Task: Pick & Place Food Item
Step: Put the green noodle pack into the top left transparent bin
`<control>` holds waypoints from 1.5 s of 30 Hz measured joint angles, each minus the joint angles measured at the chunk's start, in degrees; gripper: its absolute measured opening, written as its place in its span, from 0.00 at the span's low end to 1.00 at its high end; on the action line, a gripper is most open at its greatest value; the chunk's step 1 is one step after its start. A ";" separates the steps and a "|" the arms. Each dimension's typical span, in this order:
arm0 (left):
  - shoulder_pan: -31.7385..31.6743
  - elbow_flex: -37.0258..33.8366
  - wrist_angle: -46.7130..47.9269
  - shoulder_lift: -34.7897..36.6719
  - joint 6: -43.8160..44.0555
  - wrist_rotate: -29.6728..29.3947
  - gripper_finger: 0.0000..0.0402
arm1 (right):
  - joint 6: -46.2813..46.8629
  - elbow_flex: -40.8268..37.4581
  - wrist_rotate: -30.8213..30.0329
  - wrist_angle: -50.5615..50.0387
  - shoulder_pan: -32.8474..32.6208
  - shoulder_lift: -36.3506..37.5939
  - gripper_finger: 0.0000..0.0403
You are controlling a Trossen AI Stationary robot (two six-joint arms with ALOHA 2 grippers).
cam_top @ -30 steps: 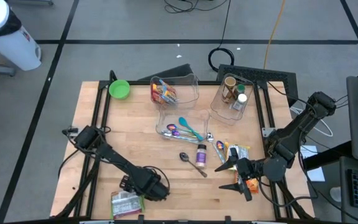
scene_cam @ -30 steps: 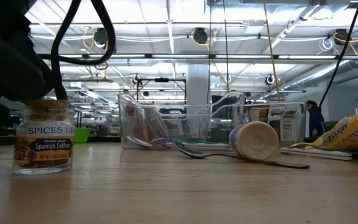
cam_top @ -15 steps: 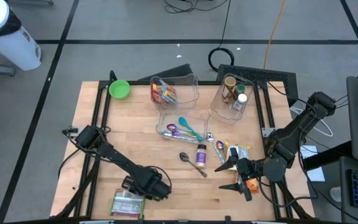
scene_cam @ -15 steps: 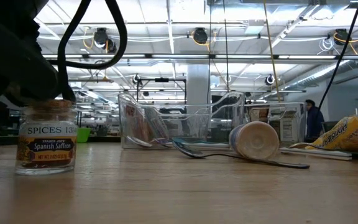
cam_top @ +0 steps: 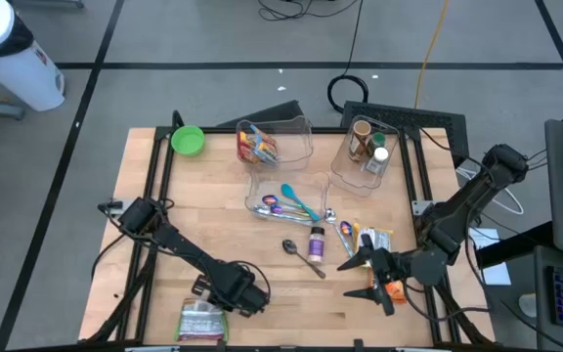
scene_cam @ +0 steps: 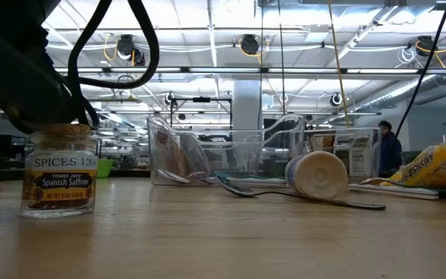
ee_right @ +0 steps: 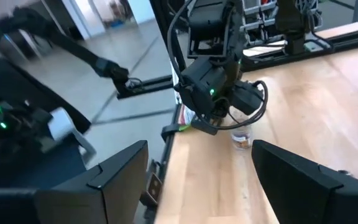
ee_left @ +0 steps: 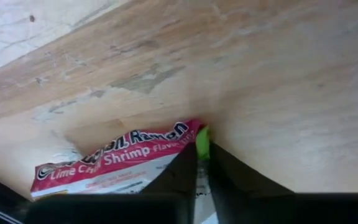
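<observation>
Both left gripper [ee_left: 202, 163] fingers now together.

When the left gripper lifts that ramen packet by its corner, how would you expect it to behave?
The ramen packet is a flat printed wrapper, so probably light and crinkly. The left gripper is shut on one corner only, so the rest may sag or swing. The glossy film looks slippery; it could slide out.
</observation>
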State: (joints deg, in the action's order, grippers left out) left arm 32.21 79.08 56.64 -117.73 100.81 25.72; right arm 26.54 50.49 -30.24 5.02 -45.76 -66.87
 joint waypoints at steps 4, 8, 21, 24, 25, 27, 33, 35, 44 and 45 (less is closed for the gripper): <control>0.00 0.12 -0.15 0.26 -1.36 0.27 0.02 | 2.84 -4.89 0.13 8.31 0.00 0.00 0.69; -0.28 0.15 -0.14 1.42 -2.96 1.13 0.01 | 2.62 -8.20 0.26 16.52 -0.09 0.00 0.69; -1.79 0.23 0.64 13.44 -3.81 -11.90 0.01 | -6.70 -8.55 0.46 23.39 -0.09 0.00 0.69; -2.15 0.23 1.89 17.46 -3.36 -15.78 0.01 | -8.15 -8.13 0.46 23.58 -0.09 0.02 0.69; -2.21 0.24 2.50 18.78 -3.32 -17.07 0.00 | -8.64 -7.81 0.46 23.29 -0.09 0.02 0.69; -2.19 0.25 3.59 21.33 -3.33 -19.98 0.00 | -9.84 -6.77 0.44 22.40 -0.09 0.04 0.69; -2.19 0.25 4.83 27.66 -5.38 -28.66 0.00 | -13.89 -1.76 0.31 15.14 0.13 0.04 0.69; -2.24 0.25 4.87 29.35 -6.33 -30.94 0.00 | -14.18 -0.30 0.33 12.75 0.62 0.04 0.69; -2.85 0.27 4.51 35.08 -9.78 -36.62 0.00 | -13.88 0.45 0.42 11.06 2.74 0.03 0.69; -3.16 0.27 4.25 35.64 -10.34 -36.91 0.00 | -13.88 0.45 0.42 10.52 2.97 0.04 0.69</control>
State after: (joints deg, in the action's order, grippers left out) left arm 29.05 79.35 60.89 -82.10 90.47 -11.19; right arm 12.66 50.94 -29.82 15.55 -42.78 -66.83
